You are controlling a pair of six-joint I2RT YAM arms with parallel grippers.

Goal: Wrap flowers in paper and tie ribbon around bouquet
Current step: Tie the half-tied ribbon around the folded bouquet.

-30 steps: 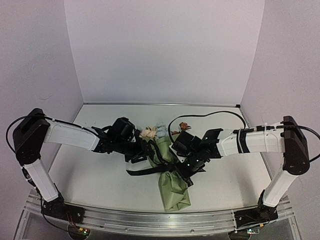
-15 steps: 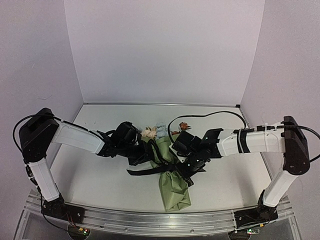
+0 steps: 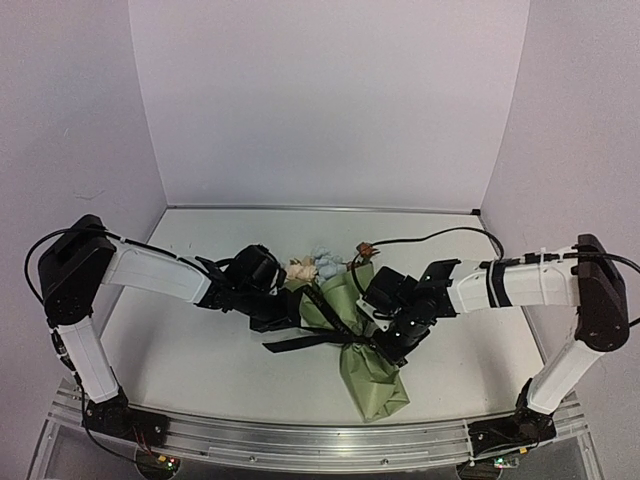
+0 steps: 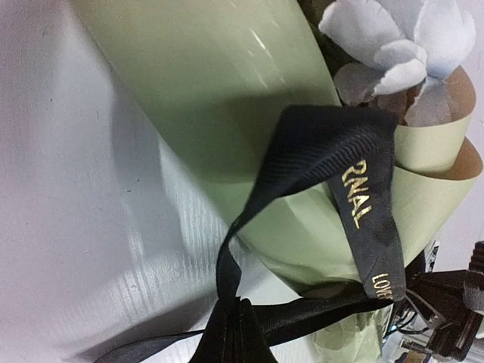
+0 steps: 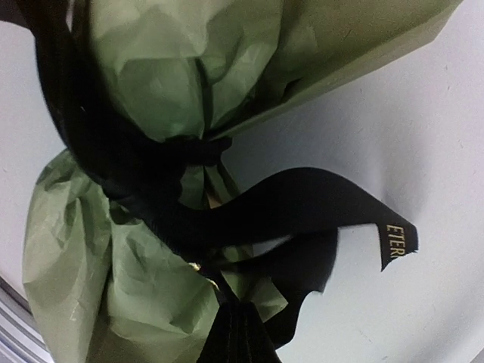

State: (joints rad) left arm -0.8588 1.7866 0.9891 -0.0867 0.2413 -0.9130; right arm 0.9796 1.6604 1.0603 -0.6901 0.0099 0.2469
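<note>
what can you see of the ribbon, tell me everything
The ribbon is a narrow black woven band with pale gold lettering. It is cinched around the narrow waist of the olive paper cone, crumpling it there. A loose loop arches over the cone's wider part, and a flat tail extends leftward. Strands run into the left gripper and right gripper, both shut, apparently pinching it.

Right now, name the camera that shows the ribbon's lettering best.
Left wrist: the ribbon loops close over the paper, with gold letters sharp on two stretches. Right wrist shows only a few letters at one cut end. Top external shows a thin black band across the bouquet, lettering unreadable.
</note>
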